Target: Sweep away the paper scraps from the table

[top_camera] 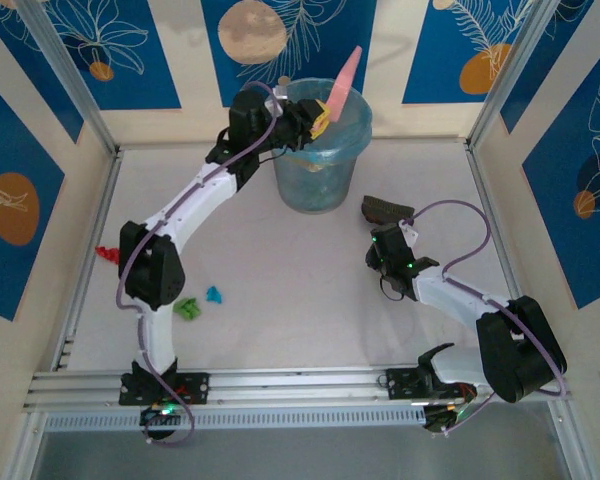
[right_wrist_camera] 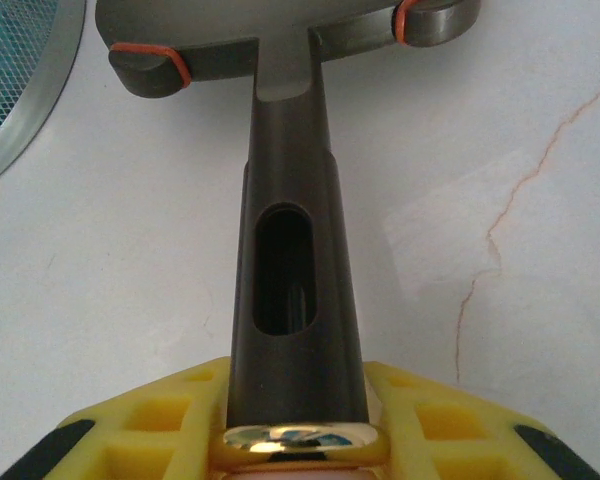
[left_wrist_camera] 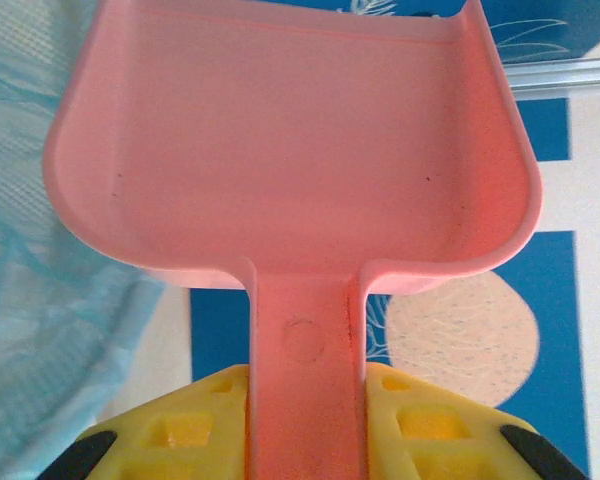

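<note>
- Yellow-padded left gripper clamps the handle of the pink plastic dustpan, tipped up over the translucent blue mesh bin at the table's far edge, apparently to shed its load; the pan looks empty.
- Dark plastic hand brush sits gripped in the right gripper, parked low beside the bin.
- Three paper scraps lie unswept: red by the left edge, green and blue towards the near-left corner.
- Left arm reaches far forward; right arm folds back.
</note>
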